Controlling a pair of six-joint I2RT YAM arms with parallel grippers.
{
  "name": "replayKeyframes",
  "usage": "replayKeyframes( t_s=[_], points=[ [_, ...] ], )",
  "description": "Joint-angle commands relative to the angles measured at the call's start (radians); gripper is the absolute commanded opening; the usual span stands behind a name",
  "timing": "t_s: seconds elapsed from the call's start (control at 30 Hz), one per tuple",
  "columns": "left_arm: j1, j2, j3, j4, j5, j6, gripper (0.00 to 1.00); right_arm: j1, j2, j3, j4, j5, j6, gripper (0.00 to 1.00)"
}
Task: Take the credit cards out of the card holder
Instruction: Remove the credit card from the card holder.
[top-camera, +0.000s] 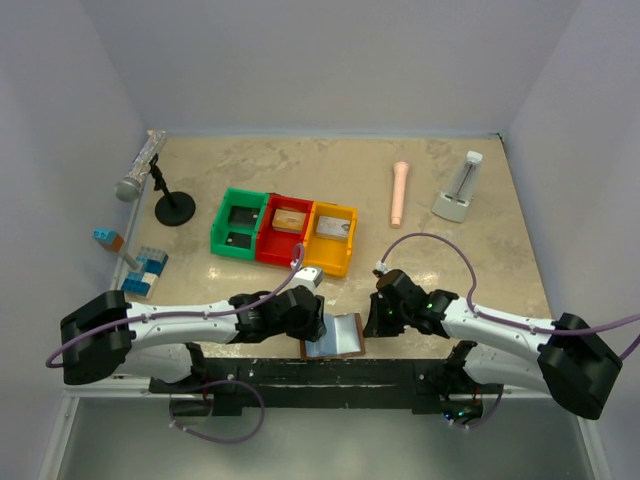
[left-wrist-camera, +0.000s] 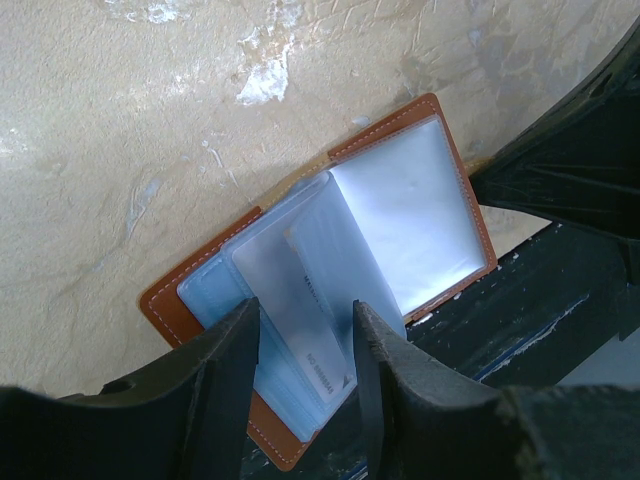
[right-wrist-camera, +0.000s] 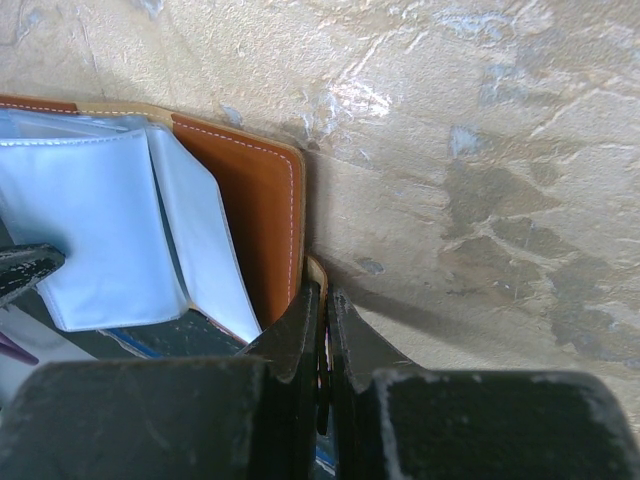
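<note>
The card holder (top-camera: 335, 336) lies open at the table's near edge, brown outside with pale blue clear sleeves (left-wrist-camera: 400, 210) inside. One sleeve stands up with a printed credit card (left-wrist-camera: 318, 320) showing through it. My left gripper (left-wrist-camera: 305, 350) is open, one finger on each side of that sleeve and card, and it sits at the holder's left side (top-camera: 318, 322). My right gripper (right-wrist-camera: 322, 290) is shut on the thin pale edge of the holder's brown right cover (right-wrist-camera: 255, 225), at the holder's right side (top-camera: 372, 318).
Green (top-camera: 240, 222), red (top-camera: 285, 228) and yellow (top-camera: 333, 237) bins stand in a row behind the holder, with a card in the red and the yellow one. There are also a microphone stand (top-camera: 172, 208), toy blocks (top-camera: 145, 270), a pink cylinder (top-camera: 399, 193), a white dispenser (top-camera: 458, 190) and a black rail (top-camera: 330, 375).
</note>
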Motion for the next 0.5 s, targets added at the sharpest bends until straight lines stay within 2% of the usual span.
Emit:
replayKeyframes(
  t_s=[0.0, 0.33, 0.47],
  points=[
    [-0.002, -0.011, 0.044, 0.024, 0.000, 0.016, 0.47, -0.002, -0.019, 0.000, 0.011, -0.007, -0.013, 0.00],
    [-0.002, -0.010, 0.054, 0.021, -0.003, 0.023, 0.47, 0.000, -0.060, 0.012, -0.030, 0.013, -0.015, 0.41],
    [-0.002, -0.010, 0.057, 0.020, -0.005, 0.026, 0.47, 0.000, -0.077, 0.023, -0.049, 0.022, -0.023, 0.49]
  ],
)
